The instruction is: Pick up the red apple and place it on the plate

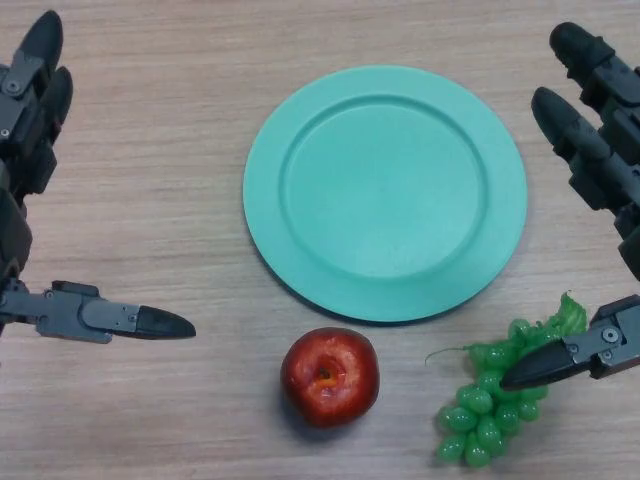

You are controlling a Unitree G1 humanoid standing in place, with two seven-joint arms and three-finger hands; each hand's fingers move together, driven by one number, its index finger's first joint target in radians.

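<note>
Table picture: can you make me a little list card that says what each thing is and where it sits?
apple: red apple, on the table just below the plate, not touching it
plate: green plate, middle of the table, nothing on it
grapes: green grapes, right of the apple
left hand: left hand, open, at the left edge, holding nothing
right hand: right hand, open, at the right edge, thumb above the grapes

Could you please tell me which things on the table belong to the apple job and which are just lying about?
Belongs to the job:
red apple, on the table just below the plate
green plate, nothing on it
left hand and right hand, both open

Just lying about:
green grapes, right of the apple
</note>
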